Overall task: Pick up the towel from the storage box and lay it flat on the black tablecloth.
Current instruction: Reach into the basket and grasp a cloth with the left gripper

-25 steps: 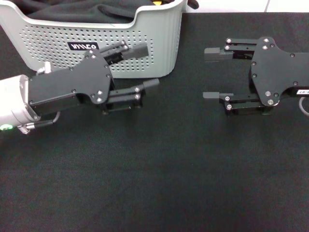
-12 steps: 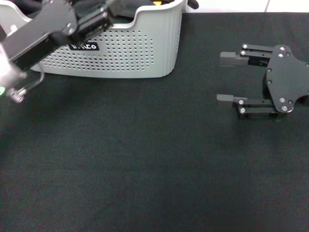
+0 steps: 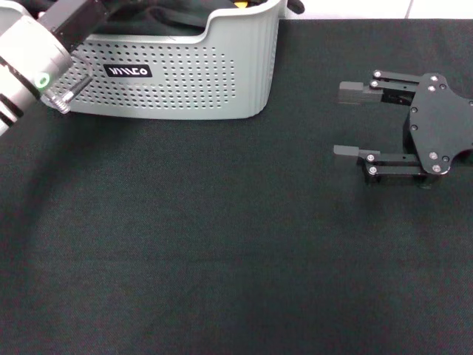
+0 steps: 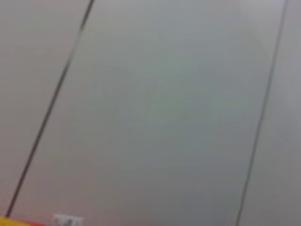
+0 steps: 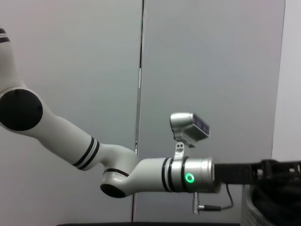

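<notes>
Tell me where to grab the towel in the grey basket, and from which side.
Come from above: the tall walls of the light grey perforated plastic basket block the sides. Much of the black towel shows, so pinching that exposed cloth looks best.

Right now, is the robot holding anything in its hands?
The right gripper is open and empty above the black tablecloth. The left gripper reaches into the storage box, fingers out of sight, so it cannot be told whether it holds anything.
</notes>
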`<move>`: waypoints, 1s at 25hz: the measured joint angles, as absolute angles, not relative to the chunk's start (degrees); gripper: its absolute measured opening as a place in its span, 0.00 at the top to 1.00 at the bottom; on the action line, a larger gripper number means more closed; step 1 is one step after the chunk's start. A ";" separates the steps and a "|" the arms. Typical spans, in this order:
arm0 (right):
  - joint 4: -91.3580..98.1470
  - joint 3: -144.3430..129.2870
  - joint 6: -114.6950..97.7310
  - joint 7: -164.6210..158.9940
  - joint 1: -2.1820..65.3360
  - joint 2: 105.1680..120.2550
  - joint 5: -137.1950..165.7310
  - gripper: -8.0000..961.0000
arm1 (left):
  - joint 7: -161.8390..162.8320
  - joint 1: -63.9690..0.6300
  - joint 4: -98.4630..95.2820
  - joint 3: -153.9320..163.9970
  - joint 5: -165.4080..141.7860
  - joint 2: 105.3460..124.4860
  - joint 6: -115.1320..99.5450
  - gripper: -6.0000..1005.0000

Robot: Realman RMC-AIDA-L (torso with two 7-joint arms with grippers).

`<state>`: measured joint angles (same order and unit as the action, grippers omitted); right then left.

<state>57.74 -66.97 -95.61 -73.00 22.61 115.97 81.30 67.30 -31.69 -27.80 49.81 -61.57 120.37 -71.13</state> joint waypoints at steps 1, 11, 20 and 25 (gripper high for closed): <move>57.74 -67.07 -95.61 -72.84 22.53 115.97 81.04 0.25 | 67.55 -31.85 -27.79 49.98 -61.51 120.37 -70.33 0.19; 57.13 -66.99 -96.40 -71.51 21.95 115.92 80.09 0.25 | 78.39 -32.03 -34.15 59.82 -61.84 120.15 -61.08 0.19; 57.12 -66.97 -96.42 -71.46 21.97 115.93 80.06 0.25 | 93.67 -24.91 -54.79 72.55 -68.56 119.95 -44.95 0.19; 57.12 -66.95 -96.41 -71.33 21.97 115.92 80.06 0.25 | 104.47 -23.79 -61.64 75.27 -78.03 119.99 -36.86 0.19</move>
